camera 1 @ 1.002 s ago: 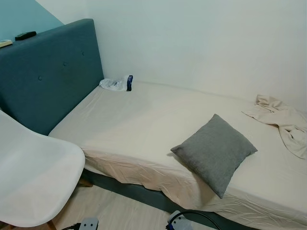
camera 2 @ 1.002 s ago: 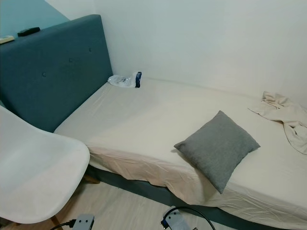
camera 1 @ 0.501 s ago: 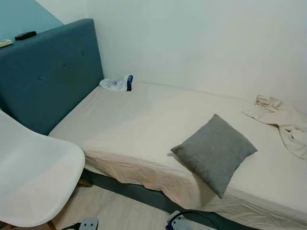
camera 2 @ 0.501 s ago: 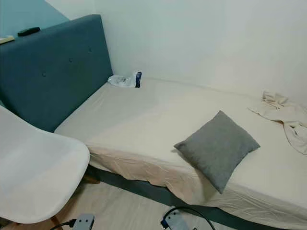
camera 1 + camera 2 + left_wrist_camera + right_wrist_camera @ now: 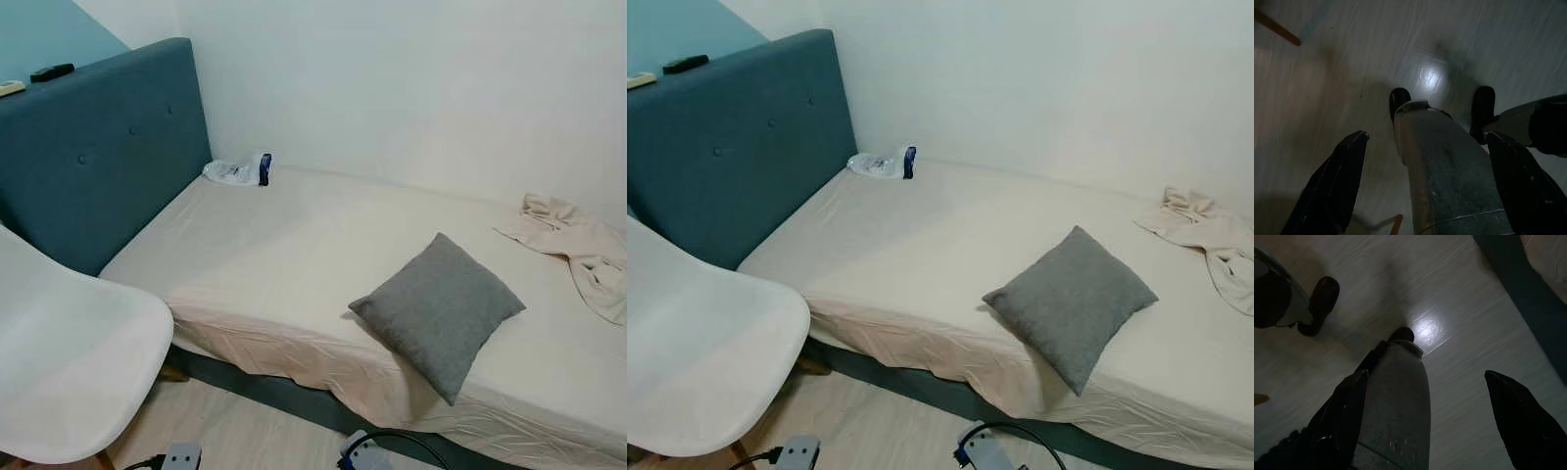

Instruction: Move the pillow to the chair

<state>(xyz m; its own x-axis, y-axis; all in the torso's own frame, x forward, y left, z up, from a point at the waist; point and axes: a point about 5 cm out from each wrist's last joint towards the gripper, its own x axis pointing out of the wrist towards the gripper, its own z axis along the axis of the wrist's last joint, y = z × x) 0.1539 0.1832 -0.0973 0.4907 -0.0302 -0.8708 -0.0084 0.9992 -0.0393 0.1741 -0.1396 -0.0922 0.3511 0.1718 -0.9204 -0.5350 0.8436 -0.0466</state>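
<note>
Left eye view held steady, nothing shifted: grey pillow (image 5: 438, 313) lay untouched at the bed's (image 5: 294, 245) four o'clock, white chair (image 5: 69, 372) at eight; left pincer (image 5: 1420, 186) and right pincer (image 5: 1430, 426) hung spread over floor.

Grey cloth pillow (image 5: 438, 309) (matt), smooth plastic chair (image 5: 69, 372), wrinkled sheet (image 5: 294, 255)

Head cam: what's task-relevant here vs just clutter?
For the job:
- grey pillow, lying near the front edge of the bed
- white chair, beside the bed

Just lying about:
- plastic bag by the headboard
- crumpled beige cloth
- remote on the headboard top
</note>
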